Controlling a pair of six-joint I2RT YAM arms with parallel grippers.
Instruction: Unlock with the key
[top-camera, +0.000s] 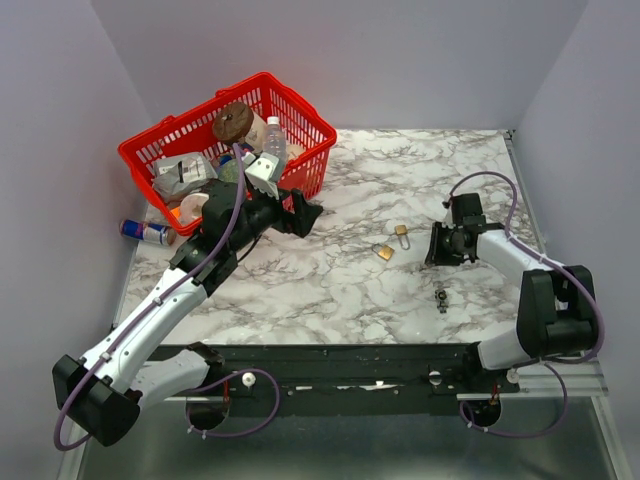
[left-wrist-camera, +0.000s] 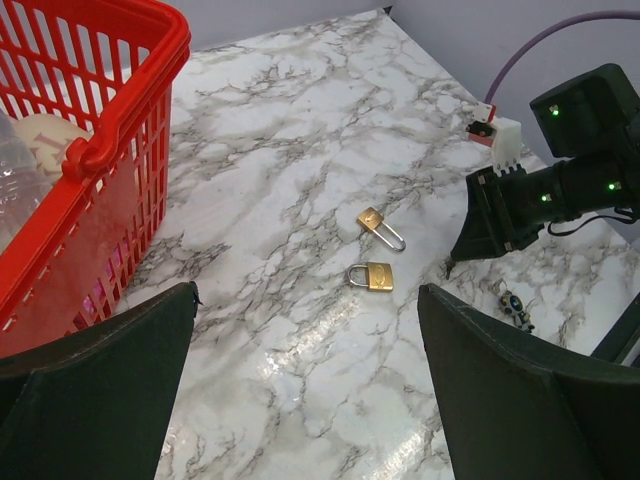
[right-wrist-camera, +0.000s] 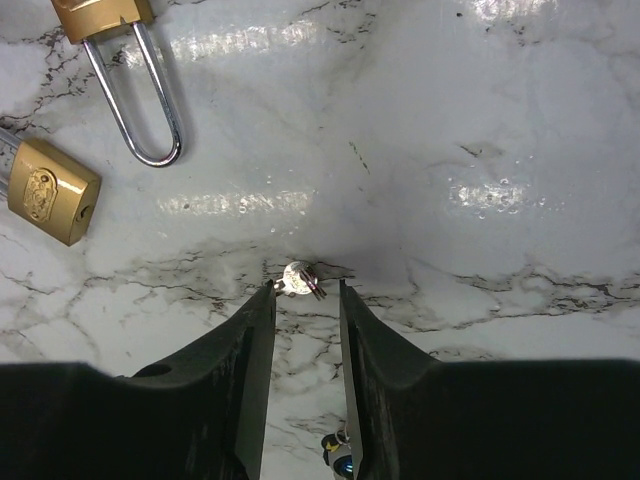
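Something tiny and dark on a small ring lies on the marble near the front edge; it also shows low between my right fingers (right-wrist-camera: 338, 462) and beside the right arm (left-wrist-camera: 516, 308). Two brass padlocks rest mid-table: a long-shackled padlock (top-camera: 401, 232) (left-wrist-camera: 372, 217) (right-wrist-camera: 105, 15) and a short padlock (top-camera: 386, 253) (left-wrist-camera: 379, 276) (right-wrist-camera: 52, 191). My right gripper (top-camera: 433, 258) (right-wrist-camera: 303, 290) points down at the table, jaws narrowly apart. The key, a tiny silvery round piece (right-wrist-camera: 299, 277), lies at its tips, touching the left one. My left gripper (top-camera: 305, 215) (left-wrist-camera: 305, 300) hovers wide open, holding nothing.
A red basket (top-camera: 302, 113) (left-wrist-camera: 120, 120) full of bottles and packets stands at the back left, right beside the left arm. A drink can (top-camera: 146, 232) lies outside it at the table's left edge. Walls close in the table on three sides.
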